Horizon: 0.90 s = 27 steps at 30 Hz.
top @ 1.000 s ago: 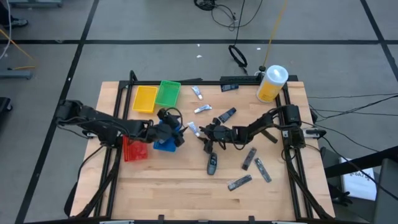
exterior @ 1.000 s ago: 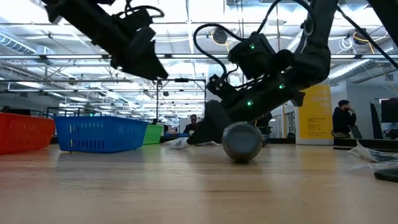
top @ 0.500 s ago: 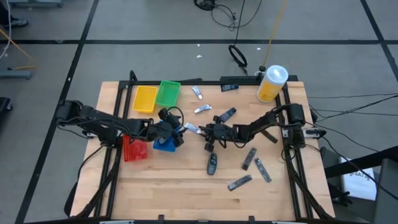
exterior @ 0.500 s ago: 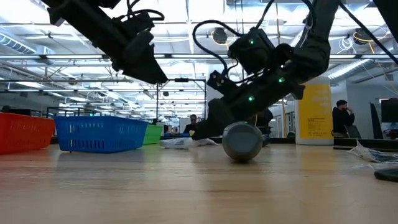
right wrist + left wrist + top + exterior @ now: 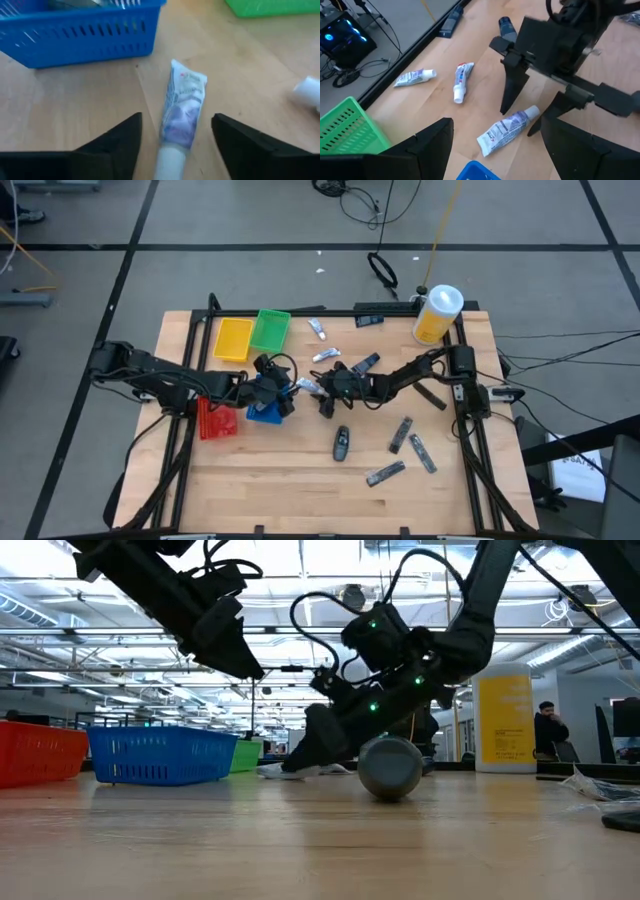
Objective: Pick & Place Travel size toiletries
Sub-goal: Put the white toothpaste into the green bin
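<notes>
A white-silver tube lies flat on the table just right of the blue tray; it also shows in the high view. My right gripper is open and low over the table, with one finger on either side of the tube's cap end, apart from it. My left gripper hangs open above the blue tray. Two more tubes lie farther back. Several dark oblong pieces lie on the right half of the table.
Yellow and green trays stand at the far left, and a red tray stands beside the blue one. A big yellow container stands at the far right corner. A grey piece lies just near of my right gripper.
My right gripper has gone toward the table's left and far edges, away from the dark piece in the middle and up to the tube beside the blue tray. The tube has stayed flat on the table.
</notes>
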Available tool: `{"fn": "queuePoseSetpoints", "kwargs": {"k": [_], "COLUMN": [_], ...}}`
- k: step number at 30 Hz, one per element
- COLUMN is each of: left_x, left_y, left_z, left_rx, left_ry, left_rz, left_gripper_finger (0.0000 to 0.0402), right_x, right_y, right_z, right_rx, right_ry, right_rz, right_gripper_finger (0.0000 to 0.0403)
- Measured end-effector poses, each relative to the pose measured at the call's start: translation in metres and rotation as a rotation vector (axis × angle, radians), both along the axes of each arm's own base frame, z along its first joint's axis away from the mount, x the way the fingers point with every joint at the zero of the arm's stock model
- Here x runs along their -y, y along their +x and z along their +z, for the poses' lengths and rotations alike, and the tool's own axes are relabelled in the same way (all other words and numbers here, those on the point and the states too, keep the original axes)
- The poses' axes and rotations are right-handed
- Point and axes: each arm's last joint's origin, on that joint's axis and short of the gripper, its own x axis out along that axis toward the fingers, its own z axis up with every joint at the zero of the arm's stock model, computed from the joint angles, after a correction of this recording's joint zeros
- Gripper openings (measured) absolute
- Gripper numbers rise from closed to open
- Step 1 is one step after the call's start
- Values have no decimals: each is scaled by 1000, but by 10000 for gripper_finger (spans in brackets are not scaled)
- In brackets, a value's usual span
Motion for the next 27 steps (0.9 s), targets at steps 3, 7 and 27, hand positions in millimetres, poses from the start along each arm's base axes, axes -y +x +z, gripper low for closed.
{"fn": "queuePoseSetpoints", "kwargs": {"k": [3,7,27], "left_x": [0,0,23], "left_y": [0,-1,16], "left_z": [0,-1,-14], "left_rx": [-4,-9,-90], "left_ry": [-3,-13,220], "left_rz": [3,13,-244], "left_gripper_finger": [296,296,296], "right_x": [-1,-1,-16], "right_y": [-6,-8,-39], "right_z": [-1,0,51], "right_rx": [-44,-75,-130], "right_ry": [-22,-46,-50], "right_rz": [14,33,169], "right_gripper_finger": [154,72,62]}}
